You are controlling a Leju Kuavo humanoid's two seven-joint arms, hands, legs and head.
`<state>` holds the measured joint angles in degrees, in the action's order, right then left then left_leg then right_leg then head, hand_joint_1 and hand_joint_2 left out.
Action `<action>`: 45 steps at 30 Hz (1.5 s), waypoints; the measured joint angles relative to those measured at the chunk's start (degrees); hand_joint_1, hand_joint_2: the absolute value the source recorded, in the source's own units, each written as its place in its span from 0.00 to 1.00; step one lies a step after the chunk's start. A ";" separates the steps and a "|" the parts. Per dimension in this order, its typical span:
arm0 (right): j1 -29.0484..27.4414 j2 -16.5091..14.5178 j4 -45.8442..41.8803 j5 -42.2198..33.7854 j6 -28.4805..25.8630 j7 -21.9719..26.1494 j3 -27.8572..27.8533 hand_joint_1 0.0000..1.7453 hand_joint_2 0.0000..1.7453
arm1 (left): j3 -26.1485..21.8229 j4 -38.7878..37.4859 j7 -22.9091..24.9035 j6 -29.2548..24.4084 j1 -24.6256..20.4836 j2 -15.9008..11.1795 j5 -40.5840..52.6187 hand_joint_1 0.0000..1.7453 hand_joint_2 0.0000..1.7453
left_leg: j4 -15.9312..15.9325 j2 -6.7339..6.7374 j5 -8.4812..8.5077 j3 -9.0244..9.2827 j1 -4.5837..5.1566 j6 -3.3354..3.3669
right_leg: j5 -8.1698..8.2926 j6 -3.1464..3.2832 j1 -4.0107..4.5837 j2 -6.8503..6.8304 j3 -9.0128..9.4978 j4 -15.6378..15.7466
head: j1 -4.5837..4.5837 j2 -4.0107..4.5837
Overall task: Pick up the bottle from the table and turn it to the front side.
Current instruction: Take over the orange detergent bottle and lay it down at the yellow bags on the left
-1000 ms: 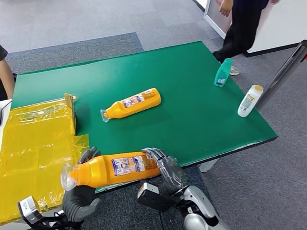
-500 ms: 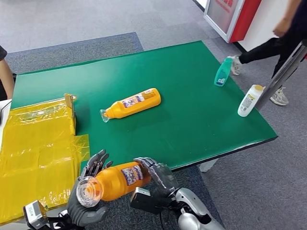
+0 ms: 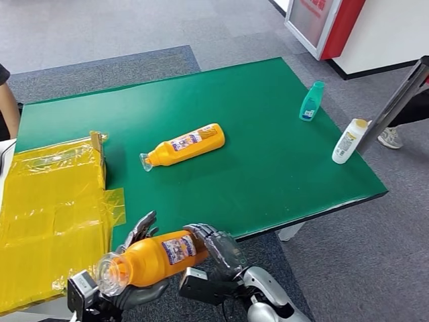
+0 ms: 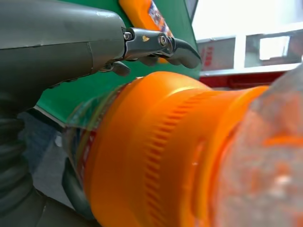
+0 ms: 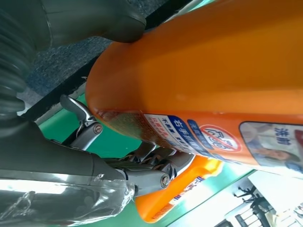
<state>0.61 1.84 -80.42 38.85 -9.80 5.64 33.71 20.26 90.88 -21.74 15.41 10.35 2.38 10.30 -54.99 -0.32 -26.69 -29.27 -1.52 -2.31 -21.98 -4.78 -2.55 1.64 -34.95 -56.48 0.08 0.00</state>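
Grey carpet floor, green tabletop (image 3: 263, 168) sitting at an angle in the head view, red-and-white panel standing at the far right corner of the room. Yellow plastic sheet (image 3: 45, 215) is covering the left end of the tabletop, with a small cardboard piece (image 3: 98, 151) standing at its edge.

Held bottle (image 3: 151, 258): orange, clear cap, printed label facing up toward the head camera. It is lying roughly horizontal in the air just off the near tabletop edge, cap end pointing to the robot's left and slightly toward the camera.

Left hand (image 3: 133, 265) is open around the bottle at the neck end, fingers (image 3: 141, 227) showing above the shoulder of the bottle; the left wrist view is looking straight along the cap and ribbed collar (image 4: 168, 151). Right hand (image 3: 218, 247) is grasping the base end, fingers curling over the bottom; in the right wrist view the thumb (image 5: 89, 19) is pressing on the orange body (image 5: 214, 71).

Second orange bottle (image 3: 183, 145) is lying on its side mid-tabletop, well apart from the hands. Teal bottle (image 3: 311, 101) and white bottle (image 3: 349, 141) are standing near the far right edge. Someone's shoe (image 3: 391, 137) is showing at the right, an arm (image 3: 9, 107) at the left edge.
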 joint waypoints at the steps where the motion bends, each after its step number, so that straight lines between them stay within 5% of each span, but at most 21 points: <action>1: -0.03 0.00 -0.08 0.09 -0.01 -0.02 0.01 1.00 1.00 | 0.05 0.00 0.16 -0.35 0.04 -0.05 0.28 0.00 1.00 | 0.00 0.00 0.00 0.00 0.00 0.00 | 0.00 0.00 0.00 0.00 0.00 0.00 | -0.01 0.00; 15: -0.33 0.00 -0.34 0.18 -0.04 -0.15 0.01 1.00 1.00 | 0.80 0.00 0.33 -1.01 0.07 -0.53 0.72 0.00 1.00 | 0.00 0.00 0.00 0.00 0.00 0.00 | 0.00 0.00 0.00 0.00 0.00 0.00 | -0.01 0.00; 16: -0.36 0.00 -0.40 0.22 -0.07 -0.19 0.01 1.00 1.00 | 0.82 0.00 0.42 -1.23 0.07 -0.54 0.92 0.12 1.00 | 0.00 0.00 0.00 0.00 0.00 0.00 | 0.00 0.00 0.00 0.00 0.00 0.00 | -0.01 0.00; 19: -0.42 0.01 -0.64 0.35 -0.17 -0.36 -0.01 1.00 1.00 | 0.95 0.01 0.32 -2.04 0.08 -0.63 1.81 0.85 1.00 | 0.00 0.00 0.00 -0.01 0.00 0.00 | 0.00 0.00 0.00 0.00 0.01 0.00 | -0.01 0.00; 20: -0.42 0.01 -0.69 0.37 -0.19 -0.38 -0.01 1.00 1.00 | 1.07 0.01 -0.05 -2.27 0.07 -0.68 2.17 0.98 1.00 | 0.00 0.00 0.00 -0.01 0.00 0.00 | 0.00 0.00 0.00 0.00 0.01 0.00 | -0.01 0.00; 32: -0.43 0.00 -1.99 0.84 -0.13 0.11 0.04 1.00 1.00 | 2.15 1.27 -6.96 -3.57 0.18 -0.90 4.73 1.00 1.00 | 0.00 0.00 0.00 0.01 0.00 0.00 | 0.00 0.00 0.00 0.00 0.01 0.00 | 0.00 0.00; 45: -0.71 0.00 -2.70 1.15 -0.04 0.13 0.12 1.00 1.00 | 2.01 1.91 -8.22 -3.95 0.38 -0.78 6.44 1.00 1.00 | 0.00 0.00 0.00 0.00 0.00 0.00 | 0.00 0.00 0.00 0.00 0.00 0.00 | 0.00 0.00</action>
<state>-0.09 1.84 -83.12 40.00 -9.84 5.77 33.83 22.27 92.79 -29.97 11.46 10.73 1.61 16.74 -54.99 -0.32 -26.69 -29.26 -1.52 -2.31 -21.98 -4.78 -2.55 1.64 -34.95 -56.48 0.08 0.00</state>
